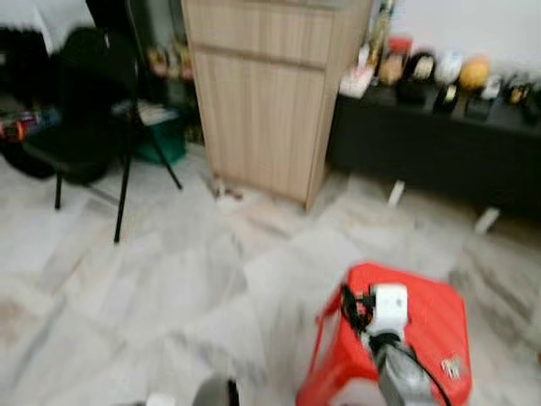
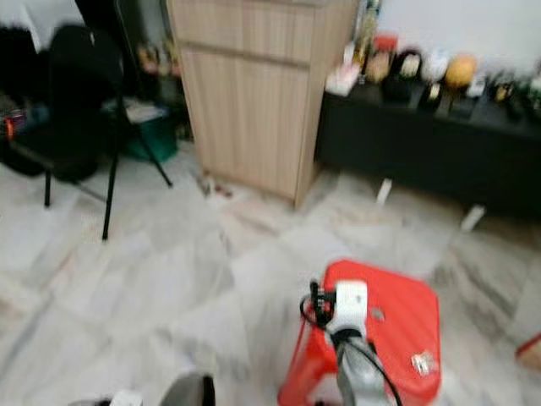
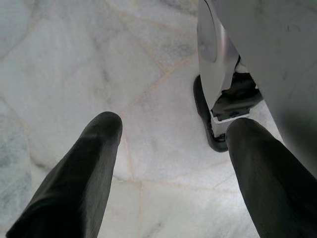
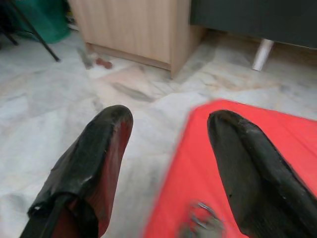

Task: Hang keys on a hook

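The right arm reaches forward, its right gripper with fingers spread apart. The left gripper hangs low, fingers likewise parted.

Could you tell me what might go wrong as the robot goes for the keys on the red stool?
The small metal keys lie near the edge of the red plastic stool, so a clumsy approach by the open right hand could knock them onto the marble floor. The eye views are blurred, so aiming may be off. No hook can be made out yet.
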Controlling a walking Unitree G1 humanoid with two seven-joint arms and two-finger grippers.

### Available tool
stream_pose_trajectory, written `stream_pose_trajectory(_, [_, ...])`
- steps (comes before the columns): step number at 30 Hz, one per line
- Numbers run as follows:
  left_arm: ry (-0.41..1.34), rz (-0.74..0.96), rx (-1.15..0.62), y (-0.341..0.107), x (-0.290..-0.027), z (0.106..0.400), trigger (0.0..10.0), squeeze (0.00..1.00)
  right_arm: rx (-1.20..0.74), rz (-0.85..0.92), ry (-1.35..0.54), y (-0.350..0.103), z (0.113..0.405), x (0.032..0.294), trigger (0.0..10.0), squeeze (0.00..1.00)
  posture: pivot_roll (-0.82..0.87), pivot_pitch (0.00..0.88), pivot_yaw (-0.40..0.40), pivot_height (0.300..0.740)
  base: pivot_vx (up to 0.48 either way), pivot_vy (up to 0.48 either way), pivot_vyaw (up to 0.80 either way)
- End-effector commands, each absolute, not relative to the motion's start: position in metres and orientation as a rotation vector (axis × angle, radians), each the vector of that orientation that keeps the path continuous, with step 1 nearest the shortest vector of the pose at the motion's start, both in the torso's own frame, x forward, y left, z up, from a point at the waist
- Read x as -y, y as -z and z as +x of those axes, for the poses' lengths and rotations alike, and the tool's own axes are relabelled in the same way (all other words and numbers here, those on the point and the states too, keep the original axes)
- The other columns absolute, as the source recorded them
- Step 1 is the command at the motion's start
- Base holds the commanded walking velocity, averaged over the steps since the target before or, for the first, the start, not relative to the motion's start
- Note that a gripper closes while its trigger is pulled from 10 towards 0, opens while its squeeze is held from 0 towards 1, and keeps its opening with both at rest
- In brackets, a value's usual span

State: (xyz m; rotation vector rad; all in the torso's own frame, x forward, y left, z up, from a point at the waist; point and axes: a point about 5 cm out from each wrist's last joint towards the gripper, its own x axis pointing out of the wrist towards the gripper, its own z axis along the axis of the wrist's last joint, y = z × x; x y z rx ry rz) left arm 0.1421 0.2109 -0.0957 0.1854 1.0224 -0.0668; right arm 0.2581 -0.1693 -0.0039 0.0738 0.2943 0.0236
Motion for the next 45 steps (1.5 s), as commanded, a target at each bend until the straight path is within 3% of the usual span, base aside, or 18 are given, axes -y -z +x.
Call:
stream_pose_trajectory(1, [0.102, 0.188, -1.033, 0.098, -0.204, 0.139, 10.0, 0.0, -0.317, 0.08, 0.001, 0.008, 0.256, 0.172, 10.0, 0.0, 0.05, 0.008, -0.052, 0.625, 0.0, 0.0, 0.0])
stream_pose_trajectory(10, [0.106, 0.21, -1.044, 0.098, -0.207, 0.137, 10.0, 0.0, -0.428, 0.11, 0.125, 0.022, 0.25, 0.182, 10.0, 0.0, 0.06, 0.0, -0.05, 0.625, 0.0, 0.0, 0.0])
stream_pose_trajectory(21, [0.102, 0.204, -1.041, 0.098, -0.208, 0.137, 10.0, 0.0, -0.559, 0.119, 0.117, 0.037, 0.242, 0.183, 10.0, 0.0, 0.06, 0.0, -0.051, 0.625, 0.0, 0.0, 0.0])
stream_pose_trajectory(45, [0.11, 0.202, -1.043, 0.098, -0.206, 0.137, 10.0, 0.0, -0.494, 0.174, 0.16, 0.028, 0.252, 0.191, 10.0, 0.0, 0.06, 0.016, -0.052, 0.625, 0.0, 0.0, 0.0])
